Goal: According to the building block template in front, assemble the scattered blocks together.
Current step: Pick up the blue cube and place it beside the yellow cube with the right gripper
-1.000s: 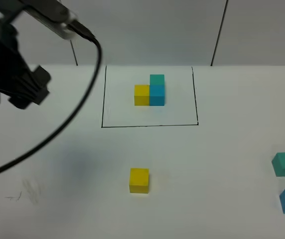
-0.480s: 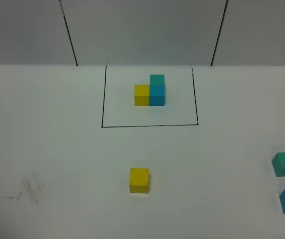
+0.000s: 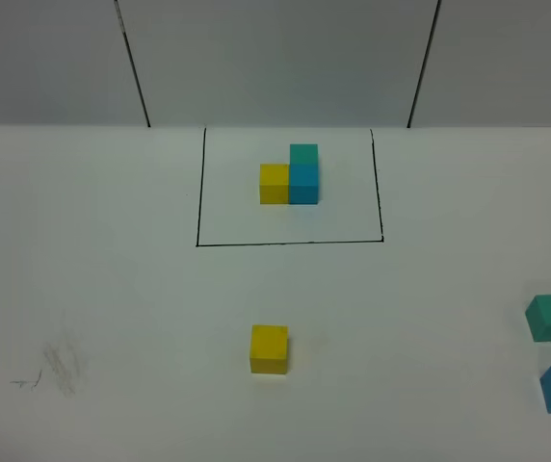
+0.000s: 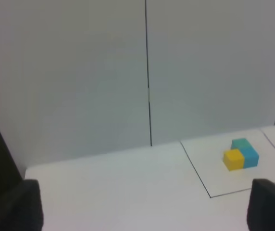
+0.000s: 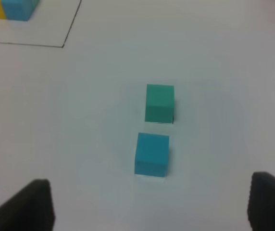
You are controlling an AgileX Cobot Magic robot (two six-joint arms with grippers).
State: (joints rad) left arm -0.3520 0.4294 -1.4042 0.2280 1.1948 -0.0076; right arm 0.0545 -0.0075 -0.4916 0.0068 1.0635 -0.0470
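Wide apart, the left jaws, with nothing between them. Far ahead of them, over toward one jaw's side, inside a thin black line rectangle [image 3: 290, 243] on the white table [image 3: 112, 289]: the building block template [image 3: 292, 175] of small cubes, yellow joined to blue, teal-green behind the blue. Apart too, the right jaws, gripping nothing. Just ahead of them, in line with the gap: a small plain blue cube [image 5: 151, 154], flat on the table. A little farther ahead, near it but not touching: a small plain teal-green cube [image 5: 159, 102]. Out in the middle of the table, outside the rectangle, not in sight from either pair of jaws: a small plain yellow cube [image 3: 269, 348]
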